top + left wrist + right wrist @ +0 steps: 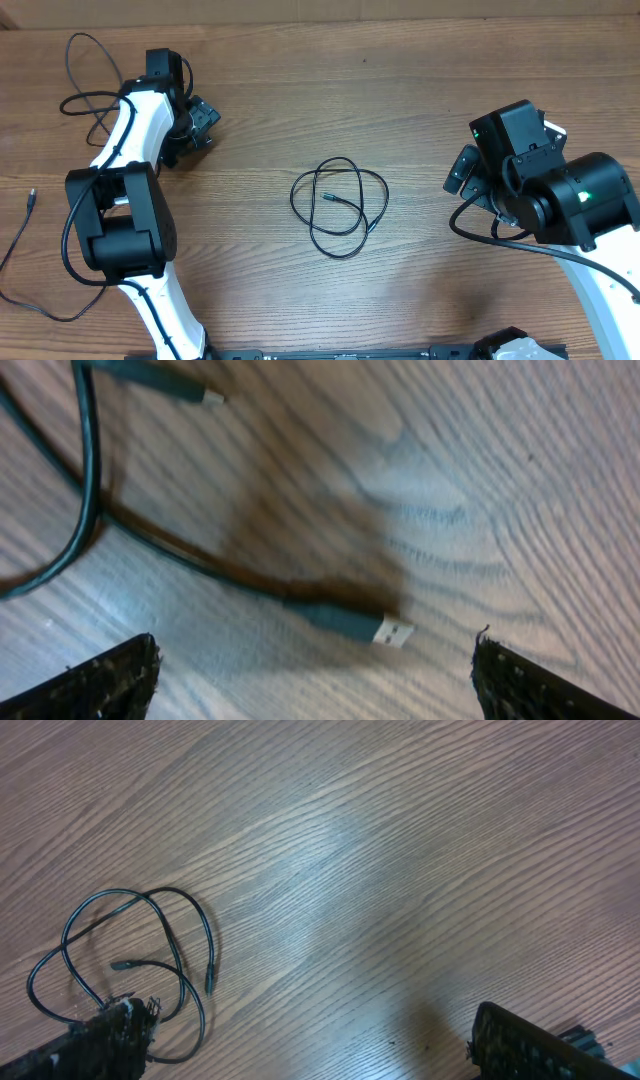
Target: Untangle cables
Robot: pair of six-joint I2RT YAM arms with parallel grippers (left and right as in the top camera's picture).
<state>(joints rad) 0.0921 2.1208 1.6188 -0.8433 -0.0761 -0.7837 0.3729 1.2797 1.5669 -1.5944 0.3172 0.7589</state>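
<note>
at the middle of the table (420,70) lies the coiled cable (340,200), a thin black cord looped over itself several times with one plug tip inside the loops and the other at their outer edge, well apart from either arm. up in the far left corner a second cord (92,500) curls beside the left arm, and the left wrist view shows its usb plug (385,628) flat on the wood just ahead of the left gripper (315,665), whose fingers (110,680) stand wide apart and hold nothing. a further plug tip (31,197) rests near the left edge; whether it belongs to the same cord i cannot tell. the right gripper (310,1040) is also spread wide and empty, and it sits off to the side of the coil, near it but not touching. my judgement: this is the reach-and-pick stage, with no cord lifted and the untangling itself hardly begun. the next move calls for the left fingers to come down astride the cord farther left, well away from the usb plug, and close on so thin a thing squarely, while the right arm stays still.
</note>
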